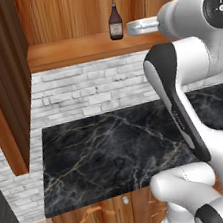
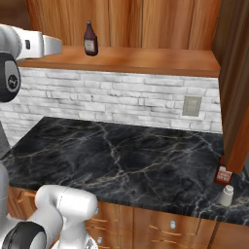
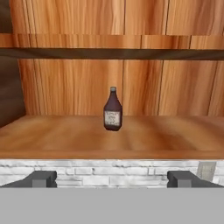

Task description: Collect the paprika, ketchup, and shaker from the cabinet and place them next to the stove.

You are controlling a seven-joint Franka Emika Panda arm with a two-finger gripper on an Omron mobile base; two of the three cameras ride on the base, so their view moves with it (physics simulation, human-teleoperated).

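The ketchup (image 3: pixel 113 109), a slim dark bottle with a pale label, stands upright on the cabinet (image 3: pixel 131 138) shelf board, straight ahead of my gripper (image 3: pixel 112 179). The gripper is open and holds nothing; its dark fingertips (image 3: pixel 41 178) sit wide apart and short of the shelf edge. From the base, the ketchup (image 1: pixel 115 22) (image 2: pixel 90 39) stands alone on the shelf, with my arm raised level with it. A small pale shaker (image 2: pixel 226 195) stands on the black counter's front right corner. Just behind it is a reddish jar, the paprika (image 2: pixel 223 174).
A black marble counter (image 2: pixel 121 155) runs below the shelf, backed by a white brick wall with a grey outlet (image 2: pixel 191 105). Tall wooden side panels (image 1: pixel 1 84) (image 2: pixel 236 87) flank the shelf. Drawers with handles (image 1: pixel 93 213) lie under the counter.
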